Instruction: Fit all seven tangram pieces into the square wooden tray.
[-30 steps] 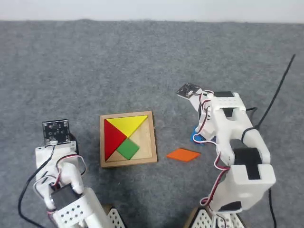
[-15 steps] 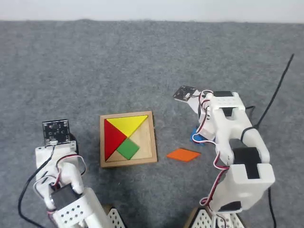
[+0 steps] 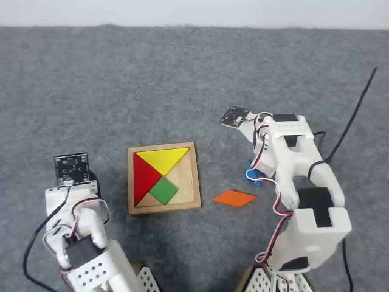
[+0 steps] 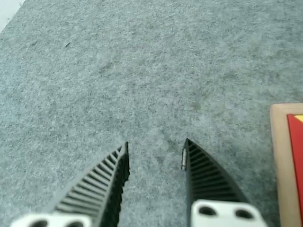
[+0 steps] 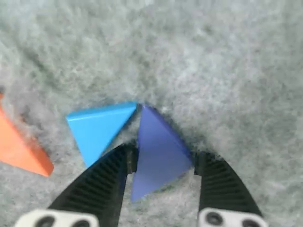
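Tangram pieces in sight number six: three in the tray and three out on the grey mat (image 3: 121, 85). The one square wooden tray (image 3: 164, 209) lies near the middle of the high view. Inside it, a yellow triangle (image 3: 161, 159) fills the 12 o'clock side and a red triangle (image 3: 144, 177) the 9 o'clock side. A green square (image 3: 163, 190) sits at 6 o'clock, one corner meeting both triangles at the centre. The 3 o'clock part of the tray floor is bare wood.

An orange parallelogram (image 3: 234, 198) lies flat on the mat at about 4 o'clock from the tray, apart from it. Farther out at 3 o'clock, under the right arm (image 3: 292, 158), lie a light blue triangle (image 5: 99, 126) and a dark blue triangle (image 5: 158, 151), close together at one corner.

There are two grippers. The right gripper (image 5: 163, 158) is down at the mat with its jaws about half spread, one finger on each side of the dark blue triangle. The piece fills the gap and both fingers sit against its edges, while it lies flat on the mat. The light blue triangle is just beside one finger, outside the jaws.

The left gripper (image 4: 155, 146) hangs over bare mat at about 8 o'clock from the tray, jaws partly spread and holding nothing, with the tray's edge near it
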You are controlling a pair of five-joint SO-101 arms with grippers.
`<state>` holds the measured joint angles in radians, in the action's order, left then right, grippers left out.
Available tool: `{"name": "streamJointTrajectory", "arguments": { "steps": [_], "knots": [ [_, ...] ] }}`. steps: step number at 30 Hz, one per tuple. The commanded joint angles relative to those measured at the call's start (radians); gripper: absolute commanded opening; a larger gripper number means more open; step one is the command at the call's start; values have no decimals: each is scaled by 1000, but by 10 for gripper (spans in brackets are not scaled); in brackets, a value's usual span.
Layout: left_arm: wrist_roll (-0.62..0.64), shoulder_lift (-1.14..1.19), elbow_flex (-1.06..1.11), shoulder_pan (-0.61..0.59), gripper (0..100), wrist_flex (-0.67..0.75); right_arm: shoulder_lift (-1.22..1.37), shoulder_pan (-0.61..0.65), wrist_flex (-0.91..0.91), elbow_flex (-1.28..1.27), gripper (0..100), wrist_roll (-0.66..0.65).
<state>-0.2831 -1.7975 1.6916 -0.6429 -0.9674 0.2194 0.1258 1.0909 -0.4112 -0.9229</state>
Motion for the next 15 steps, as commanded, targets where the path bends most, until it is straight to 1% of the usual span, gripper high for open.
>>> {"name": "streamJointTrajectory", "arguments": {
  "steps": [1, 8, 10, 12, 15],
  "knots": [
    [-9, -23, -12, 8, 180, -6, 5, 35, -1, -2, 169, -9],
    [-9, -23, -12, 8, 180, -6, 5, 33, 2, -3, 165, -2],
    [-9, -23, -12, 8, 180, -6, 5, 31, 10, -3, 165, 34],
    [-11, -23, -12, 8, 180, -6, 4, 12, 47, 0, 165, 58],
    [-11, -23, -12, 9, 180, -6, 4, -21, 44, 2, 165, 60]
  ]
}}
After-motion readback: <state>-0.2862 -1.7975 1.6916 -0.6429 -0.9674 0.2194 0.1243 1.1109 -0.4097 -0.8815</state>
